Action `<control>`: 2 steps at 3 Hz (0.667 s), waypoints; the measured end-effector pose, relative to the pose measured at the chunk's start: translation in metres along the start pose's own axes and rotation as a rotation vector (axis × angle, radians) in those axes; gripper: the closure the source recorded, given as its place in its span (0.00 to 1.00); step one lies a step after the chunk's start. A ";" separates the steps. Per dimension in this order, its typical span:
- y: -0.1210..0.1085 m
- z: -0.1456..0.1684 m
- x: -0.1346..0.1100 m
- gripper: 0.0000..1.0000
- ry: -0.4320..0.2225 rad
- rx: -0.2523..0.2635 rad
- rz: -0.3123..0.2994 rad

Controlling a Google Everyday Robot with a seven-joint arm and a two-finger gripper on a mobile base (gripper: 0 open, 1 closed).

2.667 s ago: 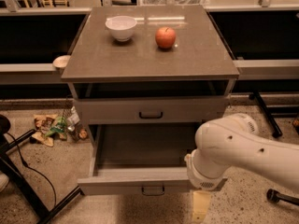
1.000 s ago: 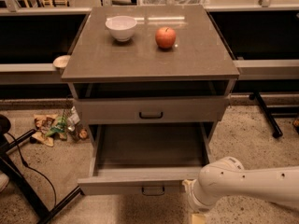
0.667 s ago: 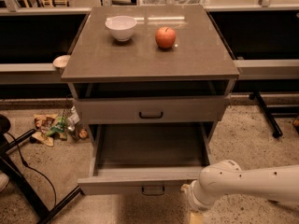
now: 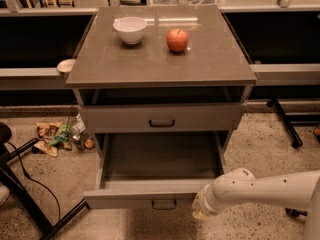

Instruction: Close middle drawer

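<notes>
The middle drawer (image 4: 145, 193) is pulled open. The claw (image 4: 198, 214), whose grip I cannot tell, sits at its front's right end. It should push straight inward.

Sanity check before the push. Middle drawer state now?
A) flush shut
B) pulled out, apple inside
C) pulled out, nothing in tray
C: the middle drawer juts well out of the cabinet with a bare tray. The apple sits on the cabinet top, and the gripper is low by the drawer front's right end.
</notes>
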State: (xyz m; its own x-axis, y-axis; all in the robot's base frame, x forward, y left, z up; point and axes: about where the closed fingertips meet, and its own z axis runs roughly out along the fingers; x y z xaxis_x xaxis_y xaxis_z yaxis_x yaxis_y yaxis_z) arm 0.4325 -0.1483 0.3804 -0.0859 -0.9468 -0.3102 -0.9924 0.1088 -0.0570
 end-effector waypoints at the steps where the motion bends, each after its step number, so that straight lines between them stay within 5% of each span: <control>1: -0.020 0.001 -0.008 0.88 -0.024 0.061 0.004; 2: -0.020 0.001 -0.009 1.00 -0.024 0.061 0.004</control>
State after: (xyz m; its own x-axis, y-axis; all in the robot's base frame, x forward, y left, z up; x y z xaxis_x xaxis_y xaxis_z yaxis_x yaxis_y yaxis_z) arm 0.4530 -0.1422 0.3835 -0.0868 -0.9387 -0.3336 -0.9848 0.1315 -0.1135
